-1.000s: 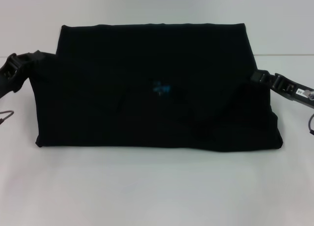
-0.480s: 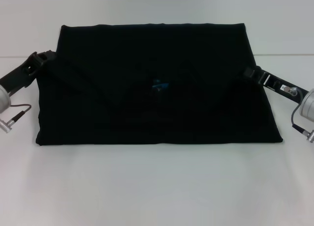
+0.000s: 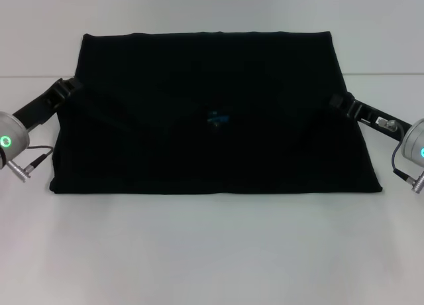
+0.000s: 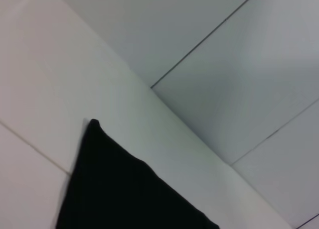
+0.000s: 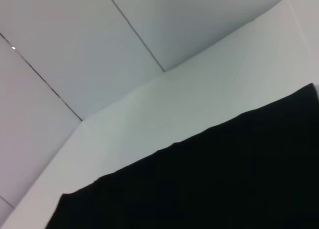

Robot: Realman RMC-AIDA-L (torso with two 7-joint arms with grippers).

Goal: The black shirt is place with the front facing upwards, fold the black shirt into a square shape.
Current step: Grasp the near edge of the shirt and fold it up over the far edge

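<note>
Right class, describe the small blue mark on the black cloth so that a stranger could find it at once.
Start from the white table and the black shirt spread across it, with the left gripper and right gripper at its side edges. Near the shirt's middle sits the small blue neck label, the only coloured spot on the plain black cloth.

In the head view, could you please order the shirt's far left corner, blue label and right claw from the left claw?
1. black shirt's far left corner, by the left claw
2. blue label, mid-shirt
3. right claw, opposite side
</note>
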